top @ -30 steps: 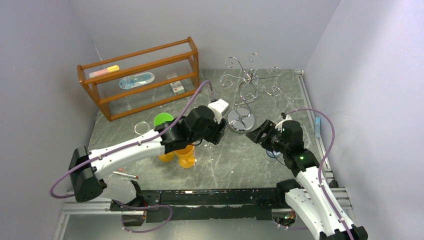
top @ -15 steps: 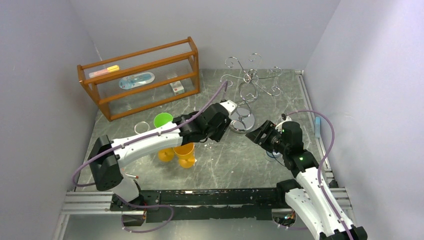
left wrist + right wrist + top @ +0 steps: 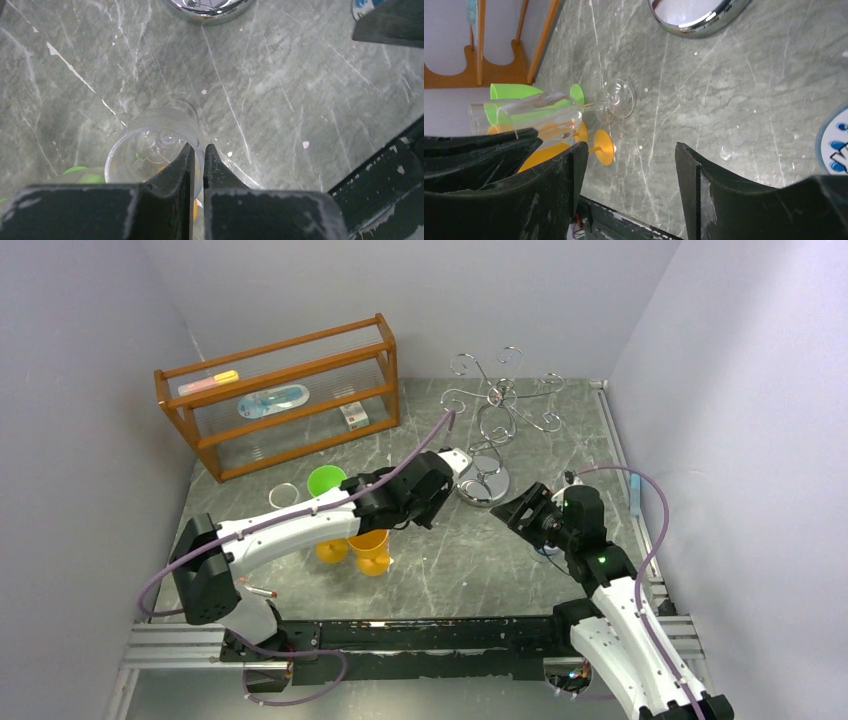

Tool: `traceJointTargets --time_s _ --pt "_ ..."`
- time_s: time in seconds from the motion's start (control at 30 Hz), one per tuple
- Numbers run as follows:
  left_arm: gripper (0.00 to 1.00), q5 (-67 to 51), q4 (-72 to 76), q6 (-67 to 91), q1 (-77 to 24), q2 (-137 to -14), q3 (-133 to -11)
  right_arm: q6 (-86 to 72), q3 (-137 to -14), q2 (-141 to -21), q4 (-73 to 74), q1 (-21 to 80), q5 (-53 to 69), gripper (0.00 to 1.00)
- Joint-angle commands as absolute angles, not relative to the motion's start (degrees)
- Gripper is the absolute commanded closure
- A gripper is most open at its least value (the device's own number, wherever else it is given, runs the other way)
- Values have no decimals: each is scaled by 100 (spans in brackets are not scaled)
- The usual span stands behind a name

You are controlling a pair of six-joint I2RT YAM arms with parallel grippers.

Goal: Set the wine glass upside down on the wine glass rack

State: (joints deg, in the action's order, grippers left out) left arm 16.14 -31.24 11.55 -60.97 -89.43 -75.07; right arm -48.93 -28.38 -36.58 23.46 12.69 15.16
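Left wrist view: wine glass (image 3: 150, 150) pinched at its rim, lift and inversion not yet done.

The left gripper (image 3: 198, 150) is seen clamped nearly together on the thin wall of the wine glass, one finger inside the bowl and one outside. The glass stands upright on the tabletop (image 3: 470, 560), just beside the orange cups (image 3: 372, 550) and near the round base of the wine glass rack (image 3: 497, 400). Such a narrow pinch is judged prone to slip, so a slow, straight lift is advised before the wrist is rolled over. The foot should then be guided between the scroll arms without the wire being knocked. The left arm is stretched forward with its wrist bent downward. The right gripper (image 3: 631, 150) is held low, turned toward the glass, its jaws apart and empty.
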Motion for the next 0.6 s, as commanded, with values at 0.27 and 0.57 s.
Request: traceJointTargets --time_s 0.27,0.57 --pt "95 998 -1020 1052 -6648 -7086 -6152 -6930 -2977 -2942 2984 1250 1495 20" --pt "95 1020 1778 1195 -6921 -5998 -4769 -8156 -2951 -2698 2178 1248 1950 21"
